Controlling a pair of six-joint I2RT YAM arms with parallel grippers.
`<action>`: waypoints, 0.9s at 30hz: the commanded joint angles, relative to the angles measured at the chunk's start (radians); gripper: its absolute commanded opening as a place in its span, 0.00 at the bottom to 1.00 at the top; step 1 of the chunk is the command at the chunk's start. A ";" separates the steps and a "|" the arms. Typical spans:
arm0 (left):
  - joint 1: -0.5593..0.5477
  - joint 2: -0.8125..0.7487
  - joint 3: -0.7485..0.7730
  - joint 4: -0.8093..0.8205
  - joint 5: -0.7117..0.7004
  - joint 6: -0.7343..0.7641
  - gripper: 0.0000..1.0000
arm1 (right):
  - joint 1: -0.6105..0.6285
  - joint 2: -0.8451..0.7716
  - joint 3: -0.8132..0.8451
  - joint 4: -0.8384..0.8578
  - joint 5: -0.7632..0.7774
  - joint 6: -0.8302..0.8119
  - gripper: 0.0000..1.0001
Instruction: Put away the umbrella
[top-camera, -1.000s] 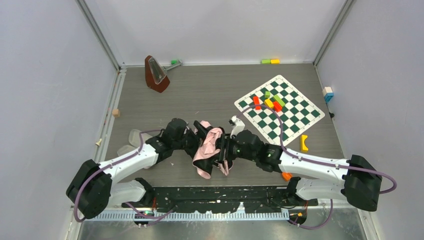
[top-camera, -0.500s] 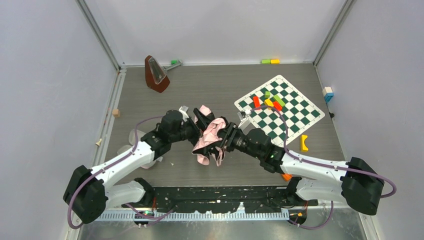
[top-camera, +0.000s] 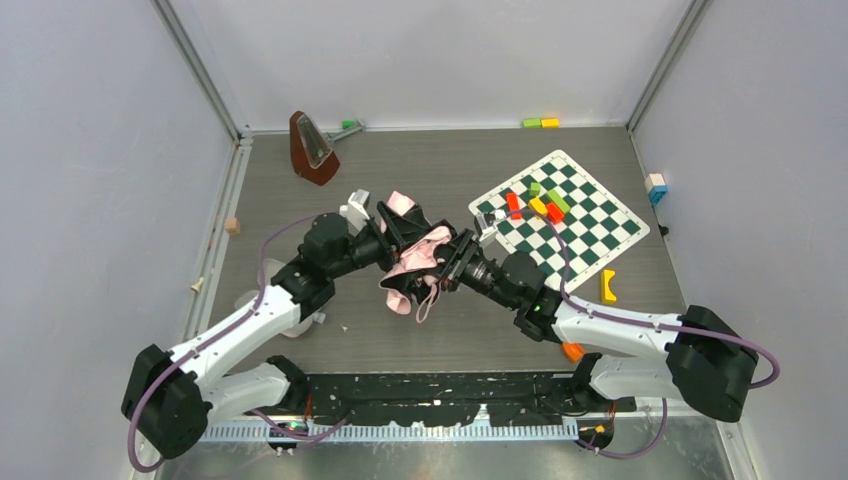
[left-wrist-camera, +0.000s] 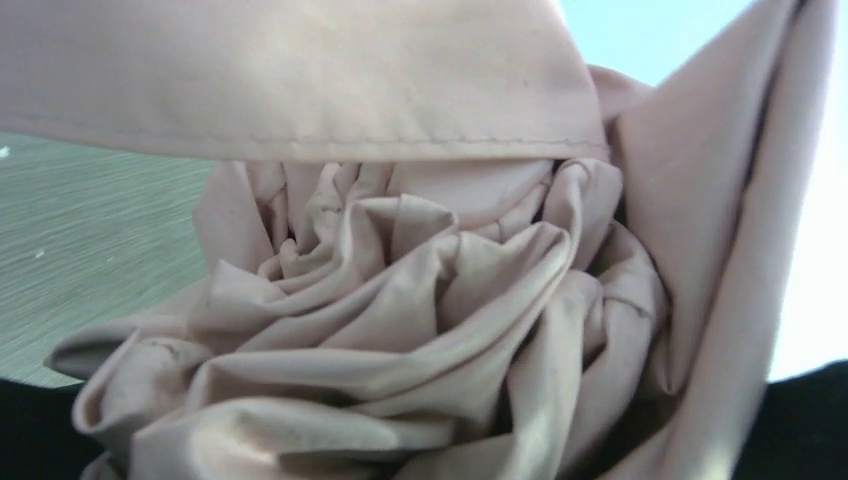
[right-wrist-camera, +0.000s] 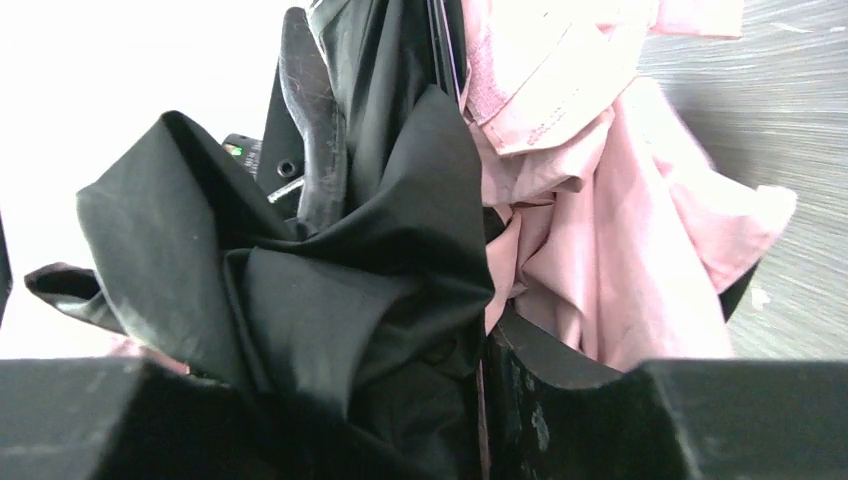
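The umbrella (top-camera: 412, 258) is a crumpled bundle of pale pink and black fabric held up over the middle of the table, between my two arms. My right gripper (top-camera: 452, 266) comes in from the right and is shut on it; black canopy and pink folds (right-wrist-camera: 350, 280) fill the right wrist view, pressed against one dark finger (right-wrist-camera: 556, 366). My left gripper (top-camera: 392, 232) is pushed into the bundle's upper left side. Pink folds (left-wrist-camera: 420, 300) fill the left wrist view and hide its fingers, so its state does not show. The handle is hidden.
A brown metronome (top-camera: 312, 147) stands at the back left. A green chequered mat (top-camera: 590, 243) with several coloured blocks (top-camera: 540, 205) lies at the right, with a yellow block (top-camera: 608, 286) and an orange one (top-camera: 572, 351) nearer. Clear cups (top-camera: 250, 298) sit under the left arm.
Both arms have carried the umbrella bundle away from the near edge towards mid-table. The left gripper has pushed further into the fabric.
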 joint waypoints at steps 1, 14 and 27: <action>-0.004 -0.076 0.033 0.173 0.149 0.084 0.65 | -0.027 -0.010 0.106 0.333 -0.021 0.190 0.05; -0.001 -0.073 0.098 0.414 0.210 0.118 0.89 | -0.027 0.026 0.247 0.290 -0.156 0.334 0.05; 0.089 -0.002 0.209 0.399 0.205 0.159 0.95 | -0.024 -0.064 0.273 0.080 -0.261 0.377 0.05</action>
